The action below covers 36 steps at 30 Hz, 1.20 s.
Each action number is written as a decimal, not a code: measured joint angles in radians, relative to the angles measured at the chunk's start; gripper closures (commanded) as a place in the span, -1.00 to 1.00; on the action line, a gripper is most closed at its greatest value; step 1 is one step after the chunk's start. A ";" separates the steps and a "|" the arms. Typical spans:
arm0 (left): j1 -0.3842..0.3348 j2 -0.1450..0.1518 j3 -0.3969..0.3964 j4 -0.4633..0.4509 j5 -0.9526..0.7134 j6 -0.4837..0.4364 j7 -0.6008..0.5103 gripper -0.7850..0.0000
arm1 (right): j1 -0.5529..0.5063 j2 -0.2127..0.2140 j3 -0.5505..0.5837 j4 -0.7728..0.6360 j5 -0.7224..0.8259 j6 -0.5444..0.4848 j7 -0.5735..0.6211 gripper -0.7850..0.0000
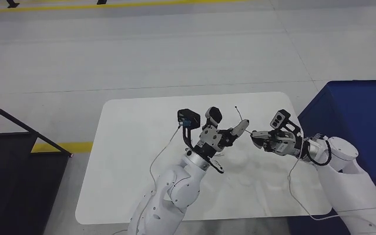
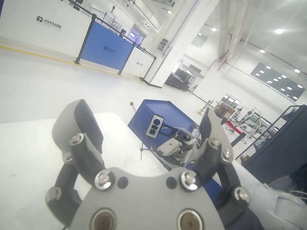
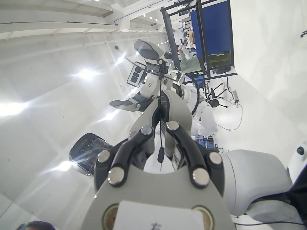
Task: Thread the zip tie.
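Observation:
A thin black zip tie (image 1: 242, 119) is held above the white table (image 1: 135, 176). My right gripper (image 1: 254, 134) is shut on it, coming in from the right. In the right wrist view the strand (image 3: 160, 154) runs between the closed fingers of the right gripper (image 3: 162, 94), and a second stretch crosses it just past the tips. My left gripper (image 1: 228, 120) stands open just left of the tie, one finger on each side of its free end. From the left wrist, the left gripper (image 2: 144, 120) gapes wide, with the zip tie (image 2: 141, 149) hanging beyond it.
A blue box (image 1: 341, 111) stands off the table's right edge. A dark frame (image 1: 23, 176) sits to the left of the table. A white cable (image 1: 161, 155) trails along the left arm.

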 measured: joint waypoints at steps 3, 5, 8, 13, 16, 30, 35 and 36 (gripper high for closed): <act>0.006 0.006 0.012 0.022 0.155 0.021 0.045 -1.00 | 0.003 0.001 0.005 -0.001 0.072 0.088 0.034 1.00; 0.004 0.007 0.020 0.046 0.241 0.034 0.085 -1.00 | 0.007 0.003 0.007 0.003 0.101 0.136 0.057 1.00; -0.004 0.008 0.034 0.094 0.381 0.085 0.172 -1.00 | 0.010 0.004 0.005 0.007 0.139 0.188 0.071 1.00; -0.007 0.007 0.036 0.107 0.424 0.110 0.202 -1.00 | 0.010 0.004 0.003 0.007 0.144 0.191 0.067 1.00; -0.006 0.009 0.040 0.104 0.431 0.102 0.198 -1.00 | 0.009 0.004 0.004 0.006 0.143 0.189 0.066 1.00; 0.011 0.011 0.093 0.126 0.605 0.125 0.252 0.22 | -0.034 -0.003 0.021 -0.047 0.170 0.107 -0.052 1.00; -0.007 0.004 0.118 0.145 0.629 0.144 0.235 0.20 | -0.034 -0.003 0.021 -0.047 0.169 0.107 -0.052 1.00; -0.009 0.003 0.121 0.149 0.629 0.147 0.234 0.21 | -0.034 -0.003 0.021 -0.047 0.169 0.107 -0.052 1.00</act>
